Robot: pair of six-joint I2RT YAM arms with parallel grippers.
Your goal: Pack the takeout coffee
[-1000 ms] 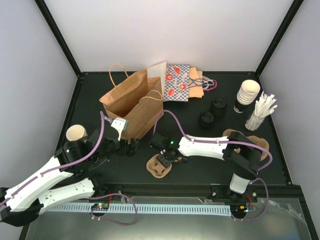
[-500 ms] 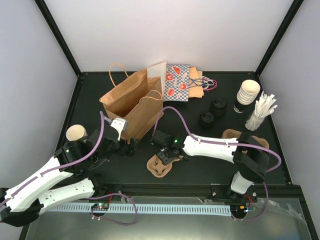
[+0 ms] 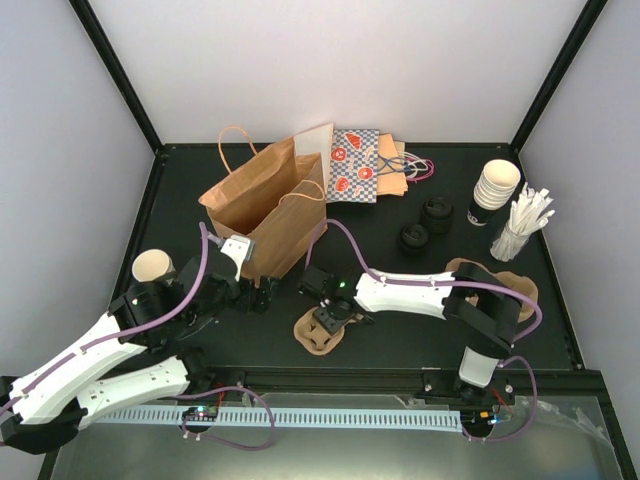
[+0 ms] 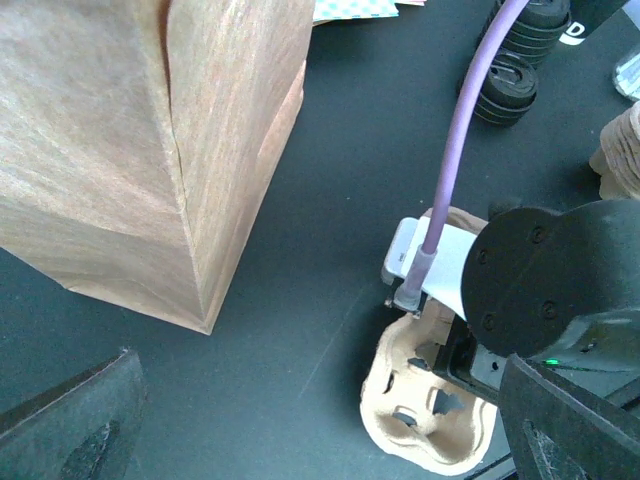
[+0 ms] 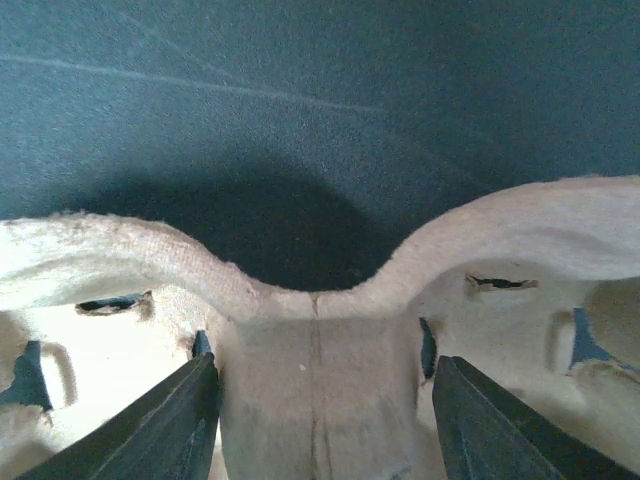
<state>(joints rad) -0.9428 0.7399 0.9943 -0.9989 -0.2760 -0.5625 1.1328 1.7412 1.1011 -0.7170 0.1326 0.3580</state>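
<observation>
Packing barely begun: right gripper [image 5: 320, 362] seemingly clamps carrier [image 3: 308, 340] near bag [image 3: 262, 205]; left gripper [image 3: 258, 293] beside bag, spread wide, empty.

The takeout coffee [image 3: 152, 265] is standing upright on the left side of the table [image 3: 190, 180] – a small cream-white paper cup, and it is showing a round open mouth with a tan inside. It is sitting right behind the left arm [image 3: 100, 345], which is covering its lower part, so the base is staying out of sight. It is standing well apart from the brown paper bag [image 3: 262, 205] – off to that bag's left and nearer the front edge.
</observation>
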